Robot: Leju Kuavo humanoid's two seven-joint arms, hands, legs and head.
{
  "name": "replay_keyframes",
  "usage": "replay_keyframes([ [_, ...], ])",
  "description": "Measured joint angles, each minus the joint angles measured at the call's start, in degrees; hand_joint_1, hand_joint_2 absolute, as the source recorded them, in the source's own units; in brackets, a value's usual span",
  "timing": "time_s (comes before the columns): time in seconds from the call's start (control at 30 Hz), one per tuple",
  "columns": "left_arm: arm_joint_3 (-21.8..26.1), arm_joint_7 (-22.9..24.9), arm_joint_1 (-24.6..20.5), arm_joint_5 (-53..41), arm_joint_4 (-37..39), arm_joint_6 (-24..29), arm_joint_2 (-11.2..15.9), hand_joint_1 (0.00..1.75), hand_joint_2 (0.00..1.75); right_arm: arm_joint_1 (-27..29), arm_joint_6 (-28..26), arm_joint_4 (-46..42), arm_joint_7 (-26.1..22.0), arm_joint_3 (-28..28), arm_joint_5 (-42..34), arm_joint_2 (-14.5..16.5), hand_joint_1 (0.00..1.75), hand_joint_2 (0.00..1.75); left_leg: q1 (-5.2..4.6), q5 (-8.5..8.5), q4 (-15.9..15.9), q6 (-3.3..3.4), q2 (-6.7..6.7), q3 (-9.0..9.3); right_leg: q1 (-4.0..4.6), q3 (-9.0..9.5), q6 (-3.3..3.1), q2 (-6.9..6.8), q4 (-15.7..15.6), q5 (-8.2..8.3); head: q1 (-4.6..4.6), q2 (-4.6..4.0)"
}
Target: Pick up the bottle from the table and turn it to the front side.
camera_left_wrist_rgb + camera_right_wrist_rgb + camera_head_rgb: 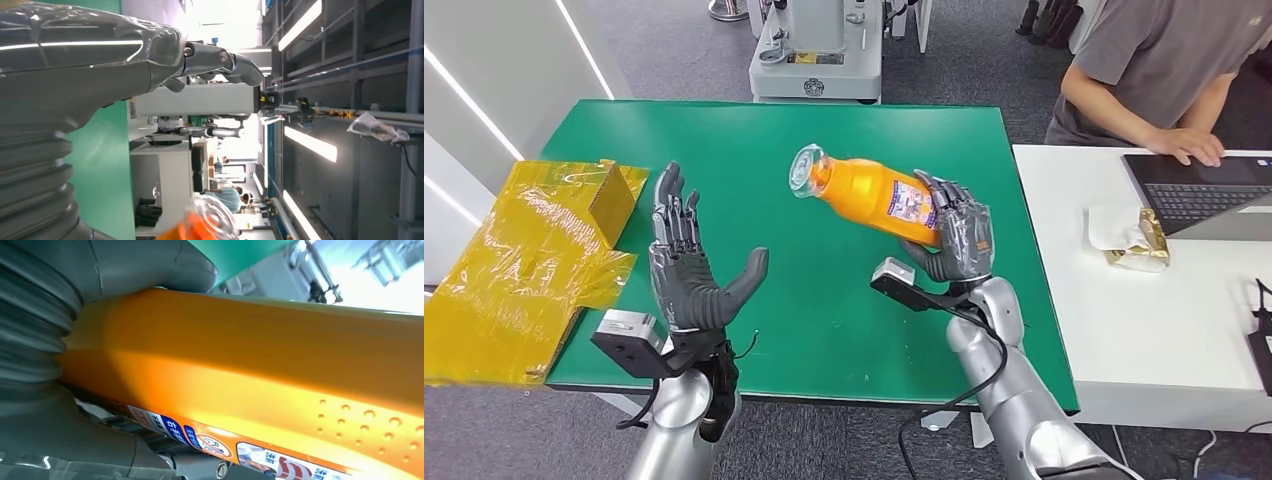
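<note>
An orange bottle (864, 195) with a clear cap end and a printed label is lifted above the green table (754, 150), lying tilted with its cap toward the far left. My right hand (956, 232) grips its lower, labelled end. Up close, the bottle's orange body (260, 370) runs across the right wrist view with my right hand (60, 340) around it. My left hand (689, 270) is raised over the table's near left part, fingers spread, palm facing the bottle, holding nothing. The bottle's clear cap end (207, 222) shows in the left wrist view beyond my left hand (80, 65).
Crumpled yellow film with a small box (544, 250) lies over the table's left edge. A white table (1164, 330) on the right carries a laptop (1204, 195) and a wrapped packet (1139, 240); a person (1164, 70) sits behind it. A grey machine base (816, 60) stands beyond the green table.
</note>
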Motion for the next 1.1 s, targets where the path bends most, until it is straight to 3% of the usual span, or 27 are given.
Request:
replay_keyframes([
  [0.2,0.0,0.0,-4.29,-1.01,4.68,-2.11,-0.52,0.0,1.75,3.47,0.0,-5.7,-3.02,-7.54,-0.2,4.09,1.75,1.75,-0.01,-0.01,0.03,0.01,-0.01,-0.01,-0.01,-0.01,0.02,0.0,-0.02,0.01,-0.01,0.0],
  [0.5,0.0,0.11,-8.51,-3.44,10.91,-4.32,-1.52,0.0,1.75,6.92,0.02,-13.19,-3.09,-8.58,-0.63,6.88,1.75,1.75,-0.01,-0.01,0.01,0.0,0.03,-0.01,-0.01,-0.05,0.01,0.06,-0.01,0.01,-0.02,0.0],
  [0.83,-1.33,3.12,-10.52,-6.11,11.14,-9.5,-2.61,0.0,1.75,7.08,0.06,-11.14,-1.98,-6.56,-1.64,7.86,1.75,1.75,-0.01,-0.01,0.02,0.0,0.02,-0.03,-0.01,-0.04,0.01,0.05,-0.01,0.01,-0.01,0.0],
  [1.1,-3.19,4.2,-12.53,-7.59,9.7,-11.31,-3.22,0.0,1.75,5.26,0.06,-2.54,-1.65,-3.96,-4.07,7.53,1.75,1.75,-0.01,-0.01,0.01,0.0,0.0,-0.04,-0.01,-0.05,0.01,0.01,0.0,0.01,-0.02,0.0],
])
